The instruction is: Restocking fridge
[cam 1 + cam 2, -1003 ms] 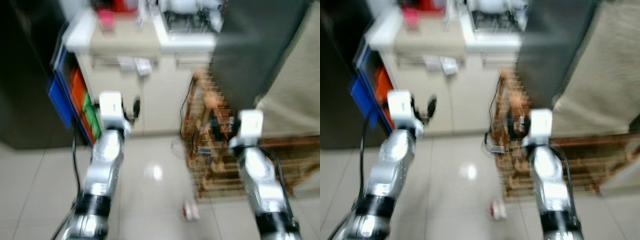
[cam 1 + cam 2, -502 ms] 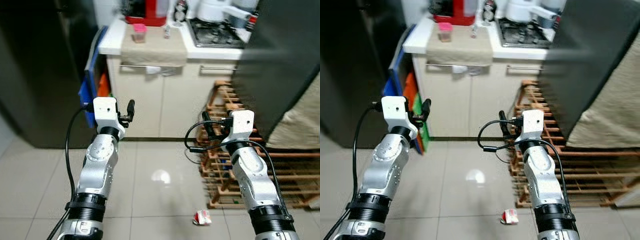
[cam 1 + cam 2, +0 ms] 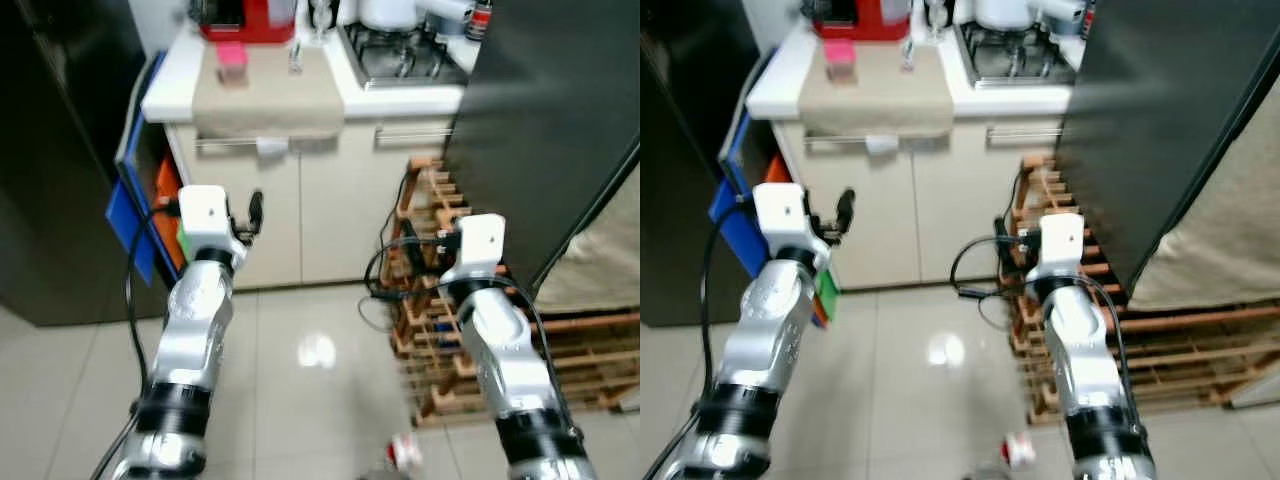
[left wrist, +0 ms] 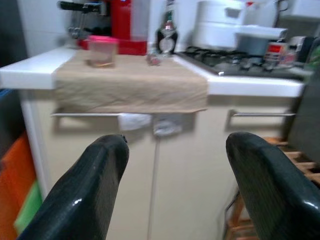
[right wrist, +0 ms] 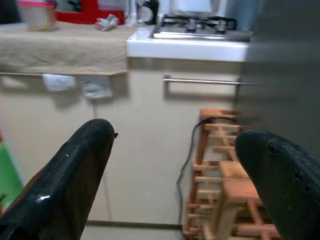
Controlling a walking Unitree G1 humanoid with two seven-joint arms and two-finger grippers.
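Stage: approach, judged; nothing is carried yet.
Left gripper (image 4: 170,185): raised ahead of the body, jaws released and empty, aimed at the cabinet doors, likely ready for a pickup.
Right gripper (image 5: 175,185): raised likewise, jaws released, empty.
Fridge (image 3: 45,160): dark, to the robot's left, door apparently closed.
Stock: pink-lidded tub (image 3: 231,66) sits on the beige cloth (image 3: 265,95), within view for collecting.
Floor: small red-and-white carton (image 3: 404,450) lies near the wooden rack (image 3: 480,360).

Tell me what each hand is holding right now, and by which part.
Nothing. The left hand and the right hand are both open and empty, raised before the counter.
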